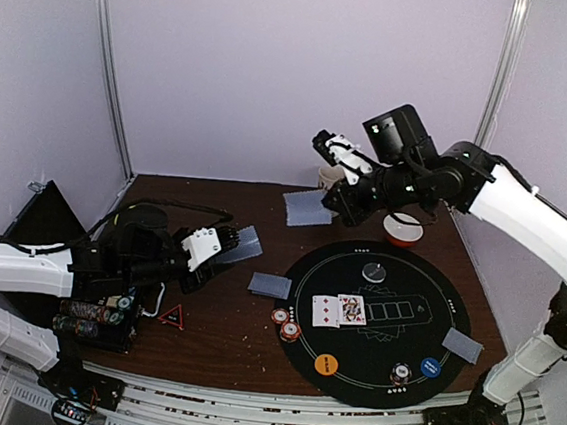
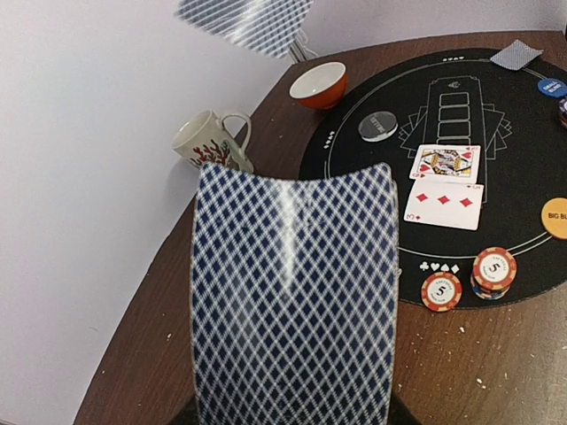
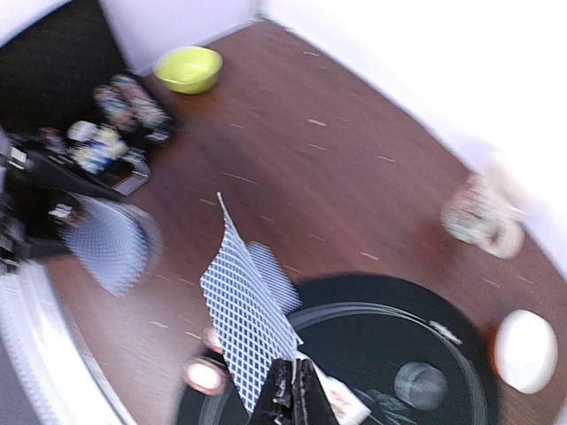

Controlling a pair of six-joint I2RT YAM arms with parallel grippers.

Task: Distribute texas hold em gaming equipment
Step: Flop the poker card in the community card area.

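Note:
My left gripper (image 1: 222,247) is shut on a bowed stack of blue-backed playing cards (image 2: 292,292), held low over the table's left side; the cards hide its fingers. Raised over the back of the table, my right gripper (image 3: 293,382) pinches a single playing card (image 3: 248,305) by its edge. On the round black mat (image 1: 390,355) lie two face-up cards (image 1: 339,309), a grey button (image 1: 374,272), an orange button (image 1: 326,363), a blue button (image 1: 430,366) and a poker chip (image 1: 401,373). More chips (image 1: 286,323) sit at the mat's left edge. Face-down cards lie at the left (image 1: 268,284) and right (image 1: 463,344).
A red bowl (image 1: 401,229) and a white patterned mug (image 2: 208,140) stand at the back. A small red triangle (image 1: 172,314) and a chip case (image 1: 92,320) sit near my left arm. A green bowl (image 3: 189,69) is at the far left.

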